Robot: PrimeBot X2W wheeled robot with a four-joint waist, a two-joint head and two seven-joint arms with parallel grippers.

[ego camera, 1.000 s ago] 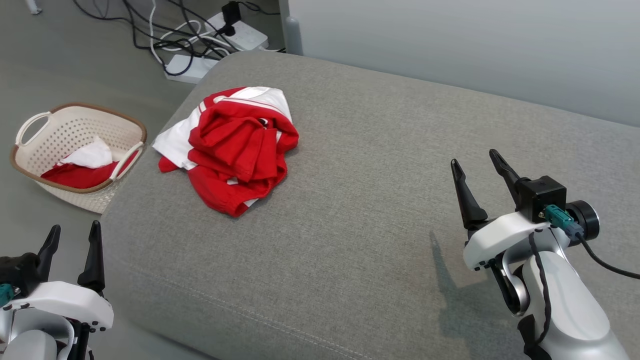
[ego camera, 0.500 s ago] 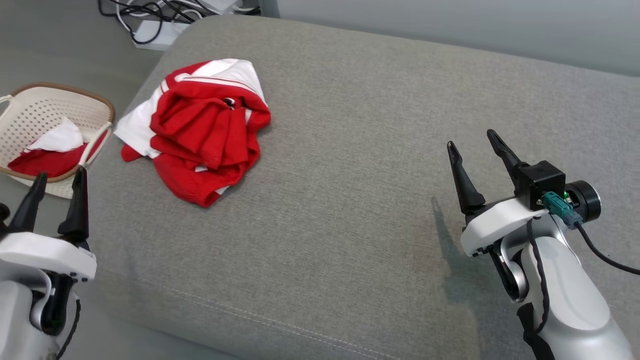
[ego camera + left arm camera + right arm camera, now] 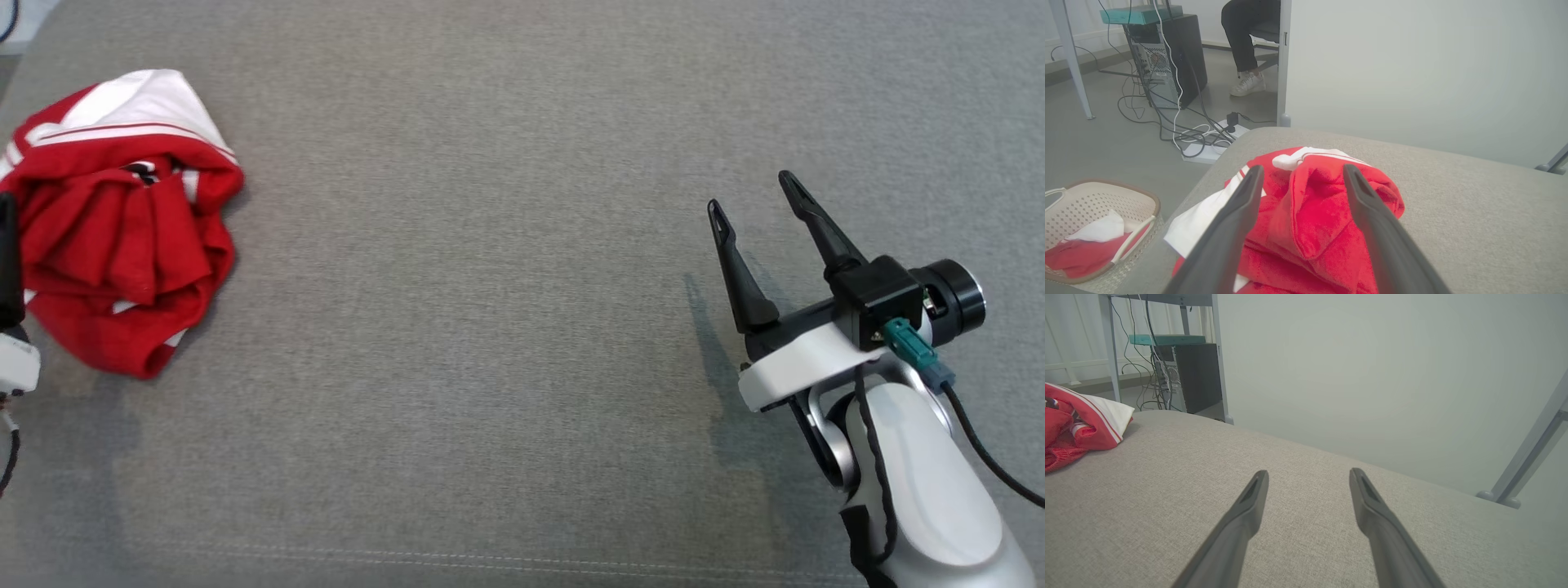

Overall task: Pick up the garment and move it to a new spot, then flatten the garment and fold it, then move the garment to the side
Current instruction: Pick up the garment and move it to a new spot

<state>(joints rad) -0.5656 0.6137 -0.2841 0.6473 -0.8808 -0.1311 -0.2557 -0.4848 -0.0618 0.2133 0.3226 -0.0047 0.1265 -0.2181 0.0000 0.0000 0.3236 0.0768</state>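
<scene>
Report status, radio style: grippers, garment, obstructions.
Left gripper open, poised at garment, no grip. Right gripper open above bare cushion. Garment crumpled, red and white, unfolded. Nothing blocking.

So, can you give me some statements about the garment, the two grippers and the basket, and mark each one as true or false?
1. The garment lies crumpled on the grey cushion. True.
2. The right gripper is shut on the garment. False: it is open above bare cushion, well apart from the garment.
3. The left gripper is open, its fingers pointing at the garment. True.
4. The basket is empty. False: red and white cloth lies in it.
5. The basket stands on the cushion. False: it stands on the floor beside the cushion.
</scene>
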